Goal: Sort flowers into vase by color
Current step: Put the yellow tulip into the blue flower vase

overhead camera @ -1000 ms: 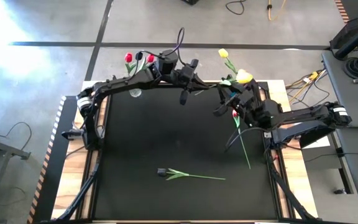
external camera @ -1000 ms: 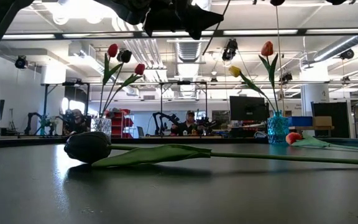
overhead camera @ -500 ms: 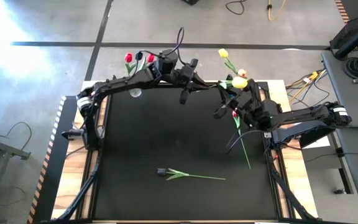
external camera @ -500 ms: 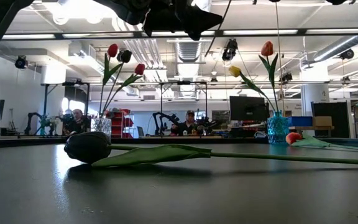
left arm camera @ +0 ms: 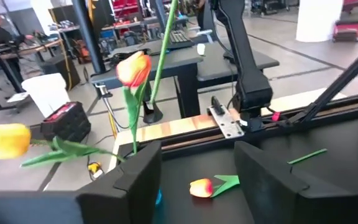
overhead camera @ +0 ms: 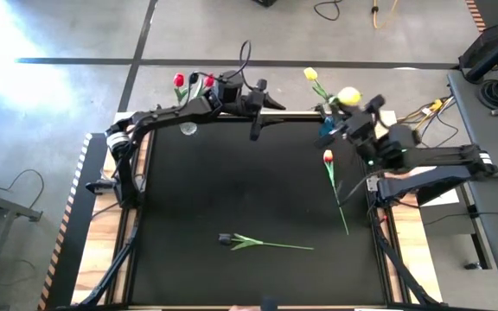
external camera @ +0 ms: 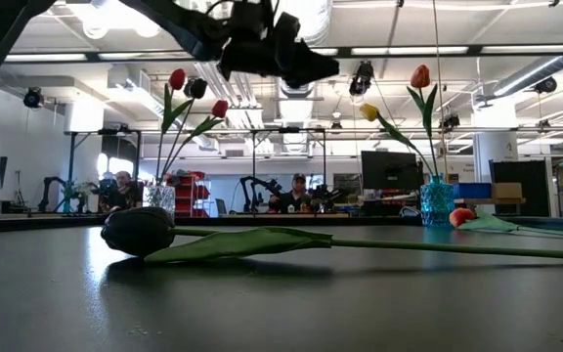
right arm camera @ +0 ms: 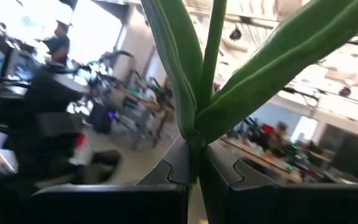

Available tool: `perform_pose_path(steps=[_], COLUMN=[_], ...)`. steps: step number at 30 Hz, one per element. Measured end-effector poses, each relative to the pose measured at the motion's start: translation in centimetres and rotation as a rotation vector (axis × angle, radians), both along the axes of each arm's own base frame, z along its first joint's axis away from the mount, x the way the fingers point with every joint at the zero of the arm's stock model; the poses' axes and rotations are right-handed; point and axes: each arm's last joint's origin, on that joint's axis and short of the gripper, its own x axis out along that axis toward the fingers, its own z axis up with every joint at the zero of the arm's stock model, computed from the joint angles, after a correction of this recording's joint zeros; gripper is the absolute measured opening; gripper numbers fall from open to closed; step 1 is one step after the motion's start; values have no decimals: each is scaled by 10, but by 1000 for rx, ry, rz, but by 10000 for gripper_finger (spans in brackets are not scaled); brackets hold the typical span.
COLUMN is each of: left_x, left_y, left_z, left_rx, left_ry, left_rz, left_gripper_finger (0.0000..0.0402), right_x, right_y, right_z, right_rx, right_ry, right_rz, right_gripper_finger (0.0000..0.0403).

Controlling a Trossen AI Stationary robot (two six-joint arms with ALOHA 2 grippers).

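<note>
Near the front edge of the table [overhead camera: 188,199] a black tulip [overhead camera: 225,238] lies flat, stem toward the right edge; farther back by the right edge lies a red-orange tulip [overhead camera: 328,156], head toward the back. Right gripper [overhead camera: 328,115] hangs over the back right corner, clamped on a yellow tulip [overhead camera: 348,95] at its stem, beside the blue vase [external camera: 436,201] with yellow and orange flowers. Left gripper [overhead camera: 258,108] is over the back edge, fingers [left arm camera: 138,177] spread, empty; the clear vase [external camera: 159,198] at the back left corner holds red and dark tulips.
</note>
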Motion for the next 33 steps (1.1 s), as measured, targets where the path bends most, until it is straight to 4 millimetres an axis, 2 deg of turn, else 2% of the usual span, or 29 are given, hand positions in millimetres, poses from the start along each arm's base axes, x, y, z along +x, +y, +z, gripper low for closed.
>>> perform_pose_path(steps=[6,9,12,17,21,23,26,33], left_x=[-4,-6,-9,-15,-26,-32,-43,-75], left_y=[1,0,0,4,3,2,-2,-18], left_z=[-19,-20,-15,-10,-8,-8,-7,2], left_rx=[-7,-9,0,14,16,13,21,60], left_ry=[-21,-19,-32,-57,-96,-112,-132,-155], left_rz=[11,11,16,31,46,54,90,160], left_gripper_finger=[188,188,188,188,188,187,187,187], right_x=[-40,-63,-74,-80,-72,-62,-57,-57], right_y=[-2,-4,-9,-22,-36,-46,-63,-110], right_z=[33,50,54,42,21,6,-13,-40], right_rx=[50,80,107,144,184,210,250,361], right_ry=[21,-11,-25,-27,-23,-1,4,2], right_rz=[-111,-151,-201,-283,-314,-328,-355,-382], right_gripper_finger=[11,11,11,12,12,12,12,12])
